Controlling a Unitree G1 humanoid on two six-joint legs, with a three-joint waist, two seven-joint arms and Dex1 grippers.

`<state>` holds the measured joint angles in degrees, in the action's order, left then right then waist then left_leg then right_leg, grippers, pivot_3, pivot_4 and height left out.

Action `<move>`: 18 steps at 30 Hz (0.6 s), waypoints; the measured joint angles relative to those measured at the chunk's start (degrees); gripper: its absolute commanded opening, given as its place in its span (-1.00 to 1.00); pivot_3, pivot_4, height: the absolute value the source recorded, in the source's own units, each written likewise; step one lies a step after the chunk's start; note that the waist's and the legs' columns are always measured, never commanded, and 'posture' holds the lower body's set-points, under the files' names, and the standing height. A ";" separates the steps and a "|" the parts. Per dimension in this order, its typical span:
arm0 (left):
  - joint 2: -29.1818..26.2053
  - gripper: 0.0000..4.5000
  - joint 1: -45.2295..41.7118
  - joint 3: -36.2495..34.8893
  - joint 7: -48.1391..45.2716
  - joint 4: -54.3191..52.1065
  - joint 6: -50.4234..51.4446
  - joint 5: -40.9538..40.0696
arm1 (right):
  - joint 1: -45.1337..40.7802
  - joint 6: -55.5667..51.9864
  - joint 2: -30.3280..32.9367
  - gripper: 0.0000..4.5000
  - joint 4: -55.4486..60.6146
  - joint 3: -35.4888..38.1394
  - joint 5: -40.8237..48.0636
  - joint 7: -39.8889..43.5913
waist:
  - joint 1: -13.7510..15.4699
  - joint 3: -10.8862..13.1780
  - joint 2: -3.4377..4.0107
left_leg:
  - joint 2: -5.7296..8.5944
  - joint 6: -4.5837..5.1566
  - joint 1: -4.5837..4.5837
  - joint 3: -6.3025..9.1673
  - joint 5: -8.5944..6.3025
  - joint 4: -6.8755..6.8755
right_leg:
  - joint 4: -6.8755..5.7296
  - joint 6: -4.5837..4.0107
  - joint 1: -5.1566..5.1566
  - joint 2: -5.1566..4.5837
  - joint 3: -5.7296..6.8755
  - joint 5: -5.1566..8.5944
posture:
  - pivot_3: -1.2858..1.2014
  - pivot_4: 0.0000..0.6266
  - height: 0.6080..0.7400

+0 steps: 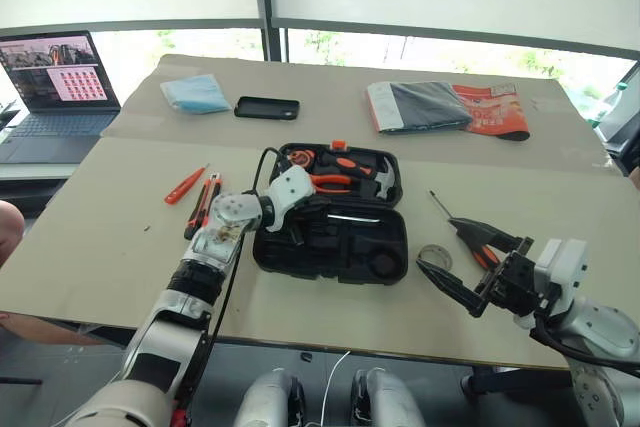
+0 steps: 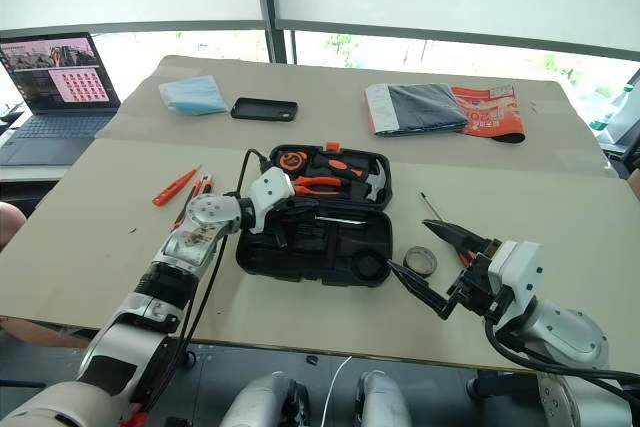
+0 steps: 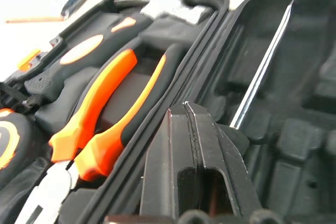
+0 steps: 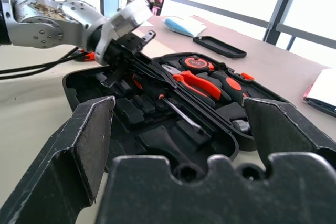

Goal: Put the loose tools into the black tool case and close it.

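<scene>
Head camera: the black tool case (image 1: 330,227) lies open at the centre of the frame on the table (image 1: 120,247), its lid half toward the far edge holding the pliers (image 1: 335,182) and hammer (image 1: 375,179). The left gripper (image 1: 297,230) reaches in from the lower left to the near half's left end, closed on nothing beside a screwdriver (image 1: 352,218) whose steel shaft lies across the moulded slots. Left of the case, on open tabletop, lie a thin orange screwdriver (image 1: 185,185) and, beside it, the utility knife (image 1: 203,205). At lower right the right gripper (image 1: 468,265) hovers near the table's front edge, jaws spread wide and empty; under its far finger lies another screwdriver (image 1: 462,227), and the tape roll (image 1: 435,257) sits between it and the case. Bare table runs along the front edge below the case.

Left wrist view: the two fingers (image 3: 199,150) are pressed together at bottom centre over the case's hinge ridge, the shaft running up to the upper right across the slotted half.

Right wrist view: the spread fingers (image 4: 84,145) frame the case, with the left gripper at upper left over its far end.
</scene>
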<state>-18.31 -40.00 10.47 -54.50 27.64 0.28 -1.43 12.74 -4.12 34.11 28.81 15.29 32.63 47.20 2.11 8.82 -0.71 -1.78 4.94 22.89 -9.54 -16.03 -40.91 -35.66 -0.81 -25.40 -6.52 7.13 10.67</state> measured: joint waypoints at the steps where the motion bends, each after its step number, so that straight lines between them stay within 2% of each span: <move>1: 0.02 -1.00 0.43 -0.79 -0.49 -0.85 0.86 -1.55 | 0.00 0.00 0.00 1.00 0.00 0.00 0.00 0.00 | 0.00 0.01 -0.01 | 0.00 -0.01 0.06 0.00 0.01 -0.01 | 0.00 0.00 -0.05 0.03 0.01 0.00 | 0.03 -0.52 1.00; 5: -0.30 -1.00 0.66 -1.34 -2.15 -3.11 2.44 -3.43 | -0.07 0.00 -0.07 1.00 0.00 -0.01 0.00 0.00 | -0.03 0.01 -0.02 | 0.05 0.05 0.06 -0.02 -0.02 -0.02 | 0.00 0.02 -0.04 0.14 0.01 0.00 | 0.03 -0.52 1.00; 10: -0.85 -1.00 3.74 2.08 -3.59 -4.37 2.23 -2.14 | -0.14 0.00 -0.45 1.00 0.00 -0.02 -0.02 -0.02 | -0.06 0.02 -0.02 | 0.05 0.10 0.07 -0.02 -0.05 -0.01 | 0.00 0.02 -0.07 0.18 -0.01 0.00 | 0.03 -0.52 1.00; 18: -0.19 -1.00 3.99 2.01 0.18 -4.78 2.75 -0.68 | 0.13 0.00 -0.74 1.00 0.00 -0.02 -0.37 -0.01 | 0.05 0.02 -0.02 | 0.04 0.31 0.01 0.01 -0.19 -0.02 | 0.00 0.02 0.00 0.04 -0.01 0.00 | 0.03 -0.52 1.00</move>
<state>-18.50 -36.01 12.48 -54.32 22.86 3.02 -2.12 12.87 -4.12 33.37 28.81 15.27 32.26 47.19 2.16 8.83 -0.74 -1.74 5.25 22.90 -9.54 -16.22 -40.93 -35.66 -0.79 -25.39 -6.48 7.12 10.67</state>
